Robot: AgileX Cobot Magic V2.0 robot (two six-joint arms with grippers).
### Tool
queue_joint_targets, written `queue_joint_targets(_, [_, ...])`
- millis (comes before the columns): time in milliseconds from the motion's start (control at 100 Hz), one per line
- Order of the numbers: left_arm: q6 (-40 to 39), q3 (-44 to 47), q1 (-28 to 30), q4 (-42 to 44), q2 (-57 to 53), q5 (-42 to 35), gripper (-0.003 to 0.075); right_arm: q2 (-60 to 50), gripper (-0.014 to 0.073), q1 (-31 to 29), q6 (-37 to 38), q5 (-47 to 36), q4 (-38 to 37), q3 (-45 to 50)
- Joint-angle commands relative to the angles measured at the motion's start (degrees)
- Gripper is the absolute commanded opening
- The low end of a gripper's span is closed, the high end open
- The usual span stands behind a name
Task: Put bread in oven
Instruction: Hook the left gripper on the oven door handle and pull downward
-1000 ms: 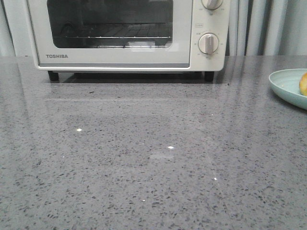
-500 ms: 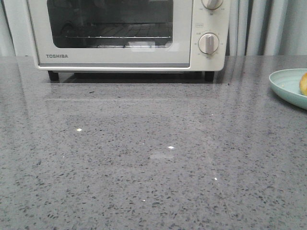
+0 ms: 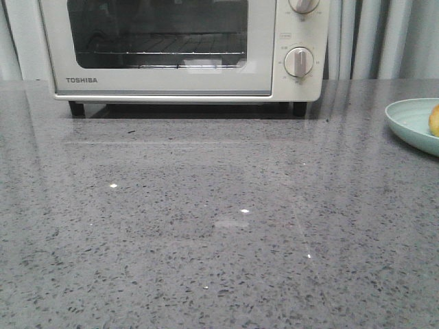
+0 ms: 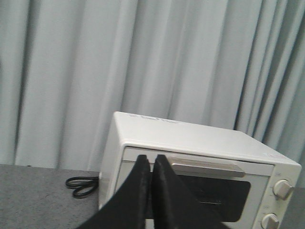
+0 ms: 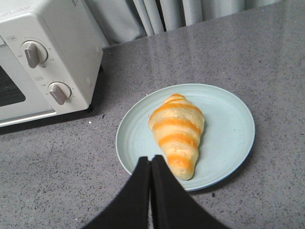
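The cream-white TOSHIBA oven [image 3: 171, 48] stands at the back of the grey table with its glass door closed and a wire rack visible inside. The bread [image 5: 177, 131], a golden croissant with orange bands, lies on a pale blue plate [image 5: 228, 138]; only a sliver of the bread [image 3: 433, 120] shows at the front view's right edge. My right gripper [image 5: 150, 158] hovers shut above the plate's near rim, next to the bread's tapered end. My left gripper [image 4: 150, 157] is shut and empty, facing the oven [image 4: 200, 164] near the left end of its door handle [image 4: 205, 167].
The pale blue plate [image 3: 411, 123] sits at the front view's right edge. A coiled black cable [image 4: 82, 187] lies on the table beside the oven. Two round knobs [image 3: 298, 62] are on the oven's right side. Grey curtains [image 4: 143, 62] hang behind.
The front view is practically unchanged; nothing on the table has moved and no arm has entered that view.
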Motion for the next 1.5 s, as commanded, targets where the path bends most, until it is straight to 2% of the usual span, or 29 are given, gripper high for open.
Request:
queue_joint_targets(0, [0.08,-3.34,-3.36,0.41,4.81,-5.7,-0.0022,2.72,-0.0057,-0.08,-0.4,-0.82,0.39,-4.72])
queue_joint_targets(300, [0.08,-11.21,-8.71,0.41,21.48,-8.24,-0.0022,6.94,-0.0057,-0.08,-1.92,7.56,0.39,-10.53])
queue_joint_targets(780, [0.08,-28.16,-10.32,0.41,43.85,-8.64,-0.0021,7.82,-0.0057,-0.08,-1.92,9.34,0.43,-11.71])
queue_joint_targets(1220, [0.08,-36.24,-12.67,0.41,55.61,-8.68,-0.0021,7.82,-0.0057,-0.08,-1.92,8.96,0.52,-11.71])
queue_joint_targets(1490, [0.08,-36.9,-12.67,0.53,58.92,-8.68,-0.0021,7.82,-0.0057,-0.08,-1.92,8.96,0.52,-11.71])
